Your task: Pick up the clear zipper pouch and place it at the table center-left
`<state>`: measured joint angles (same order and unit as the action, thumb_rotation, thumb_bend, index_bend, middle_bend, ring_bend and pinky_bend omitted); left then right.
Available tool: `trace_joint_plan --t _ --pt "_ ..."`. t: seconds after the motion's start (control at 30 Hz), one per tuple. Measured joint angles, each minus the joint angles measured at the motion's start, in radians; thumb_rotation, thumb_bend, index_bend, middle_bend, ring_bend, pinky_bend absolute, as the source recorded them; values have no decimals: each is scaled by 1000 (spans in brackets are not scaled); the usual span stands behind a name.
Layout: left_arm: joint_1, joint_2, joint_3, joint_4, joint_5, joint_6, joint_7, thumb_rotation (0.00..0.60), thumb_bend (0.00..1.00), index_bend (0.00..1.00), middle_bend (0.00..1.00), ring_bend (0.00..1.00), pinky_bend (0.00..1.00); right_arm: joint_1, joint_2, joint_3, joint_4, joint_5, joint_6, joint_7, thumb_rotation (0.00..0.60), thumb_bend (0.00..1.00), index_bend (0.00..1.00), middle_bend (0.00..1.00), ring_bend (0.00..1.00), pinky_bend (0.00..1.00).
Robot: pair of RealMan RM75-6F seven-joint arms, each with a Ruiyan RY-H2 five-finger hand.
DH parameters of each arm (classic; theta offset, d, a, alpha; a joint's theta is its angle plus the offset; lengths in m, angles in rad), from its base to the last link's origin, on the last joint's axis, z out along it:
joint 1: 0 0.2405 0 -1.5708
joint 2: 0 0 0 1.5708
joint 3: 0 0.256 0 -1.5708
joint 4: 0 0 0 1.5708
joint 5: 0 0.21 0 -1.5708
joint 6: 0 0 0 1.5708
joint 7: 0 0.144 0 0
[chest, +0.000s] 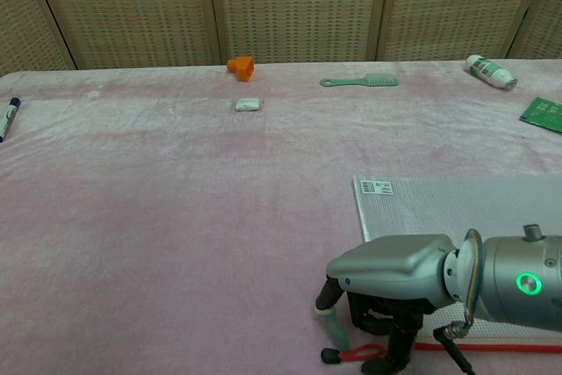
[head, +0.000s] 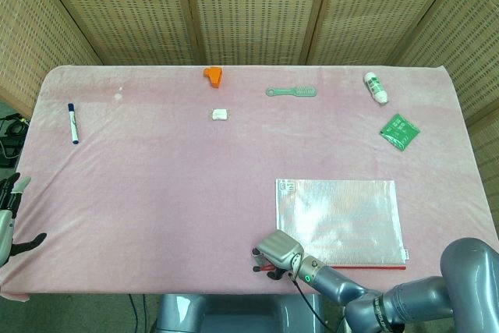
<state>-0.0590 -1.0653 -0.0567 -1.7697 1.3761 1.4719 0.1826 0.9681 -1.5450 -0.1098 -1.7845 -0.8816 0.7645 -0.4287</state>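
Observation:
The clear zipper pouch (head: 339,216) (chest: 457,208) lies flat on the pink cloth at the near right, its red zipper edge (head: 366,267) along the near side. My right hand (head: 279,251) (chest: 395,283) stands over the pouch's near-left corner with its fingers pointing down. The red zipper pull (chest: 351,354) lies on the cloth between the thumb and the other fingers, which stay apart; nothing is lifted. My left hand (head: 9,220) hangs beyond the table's left edge, fingers spread and holding nothing.
Along the far side are an orange object (head: 213,74), a white eraser (head: 220,115), a green comb (head: 291,92), a white bottle (head: 376,87) and a green packet (head: 400,130). A blue marker (head: 72,123) lies at the far left.

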Motion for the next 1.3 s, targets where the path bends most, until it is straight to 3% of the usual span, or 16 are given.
trace_joint_plan --t 0.43,0.97,1.13,1.3 --pt "0 3 0 0 -1 -1 -6 600 0 0 0 0 0 -10 -12 4 12 -5 -5 -5 600 592 572 965 926 1000" --pt "0 3 2 -2 2 1 -4 600 0 0 0 0 0 -39 2 23 4 -59 2 41 600 625 667 973 926 1000" --pt "1 4 3 -3 4 2 -7 600 0 0 0 0 0 -51 22 38 -10 -84 2 78 600 758 702 974 927 1000" --pt "2 6 4 -4 8 4 -11 600 0 0 0 0 0 -64 47 58 -27 -115 4 120 600 812 737 976 927 1000"
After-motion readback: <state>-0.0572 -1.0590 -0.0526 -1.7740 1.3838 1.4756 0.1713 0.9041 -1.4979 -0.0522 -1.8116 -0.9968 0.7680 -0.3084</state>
